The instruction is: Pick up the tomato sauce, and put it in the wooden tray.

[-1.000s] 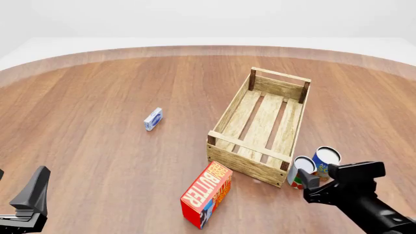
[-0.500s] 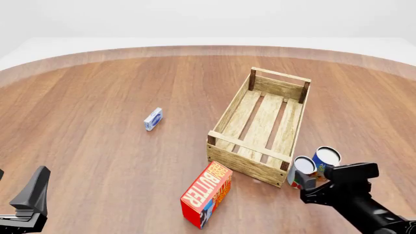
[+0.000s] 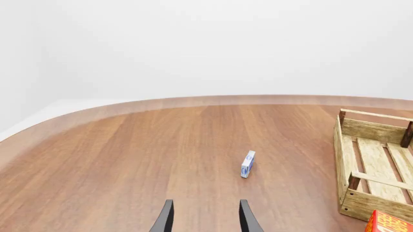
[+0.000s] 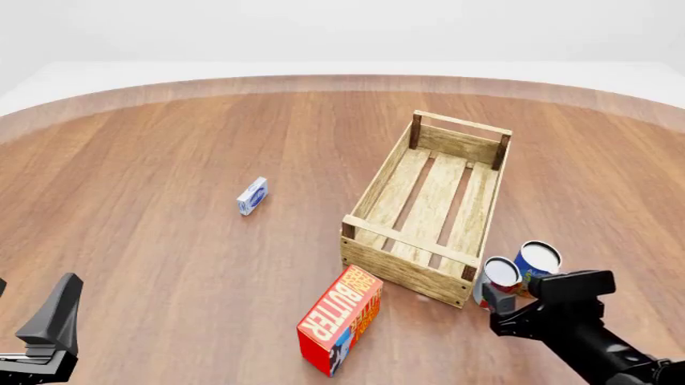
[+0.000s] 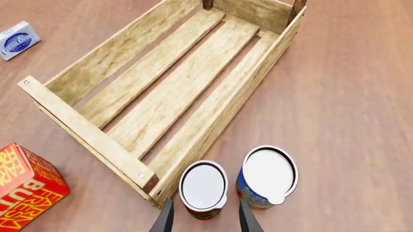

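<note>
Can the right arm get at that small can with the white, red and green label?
Probably yes. The right gripper is open right above the tomato can, with nothing between. The blue and yellow can and the wooden crate stand close beside, leaving little room.

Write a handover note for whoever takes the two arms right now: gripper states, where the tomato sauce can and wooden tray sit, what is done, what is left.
Left gripper: open, empty, parked low at the near left, far from the job.
Right gripper: open, fingers straddling the small white, red and green tomato sauce can from above, not yet closed.
The can stands upright on the table by the near right corner of the light wooden slatted tray, right next to the blue and yellow can.
Done: approach and lining up.
Left: lower, close on the tomato sauce, lift, carry over the tray wall, release inside. Mind the neighbouring can, which stands very close.
</note>
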You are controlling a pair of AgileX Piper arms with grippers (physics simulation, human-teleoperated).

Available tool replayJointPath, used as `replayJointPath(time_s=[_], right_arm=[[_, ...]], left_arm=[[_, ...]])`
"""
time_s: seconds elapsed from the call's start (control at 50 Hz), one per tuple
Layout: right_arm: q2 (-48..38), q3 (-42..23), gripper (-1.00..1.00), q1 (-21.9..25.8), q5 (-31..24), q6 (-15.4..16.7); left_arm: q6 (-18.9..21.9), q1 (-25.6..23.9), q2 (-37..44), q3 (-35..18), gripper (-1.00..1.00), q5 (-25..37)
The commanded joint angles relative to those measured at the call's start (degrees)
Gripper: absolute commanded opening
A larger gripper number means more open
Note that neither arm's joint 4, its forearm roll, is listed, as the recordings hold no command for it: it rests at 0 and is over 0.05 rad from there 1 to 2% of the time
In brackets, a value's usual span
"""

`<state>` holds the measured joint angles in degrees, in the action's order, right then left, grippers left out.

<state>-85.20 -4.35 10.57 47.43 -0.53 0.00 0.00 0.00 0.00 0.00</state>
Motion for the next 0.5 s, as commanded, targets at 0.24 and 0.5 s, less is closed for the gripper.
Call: replayJointPath(time_s=[0.24,0.5], right_arm=[[-4.86,-0.11,1.00,-0.05,3.97,-0.40],[-6.72,-0.25,1.00,0.05,5.30,-0.44]], left_arm=[[0.00,0.00,0.00,0.00,1.00,0.00],[0.00,0.00,0.00,0.00,1.00,0.00]])
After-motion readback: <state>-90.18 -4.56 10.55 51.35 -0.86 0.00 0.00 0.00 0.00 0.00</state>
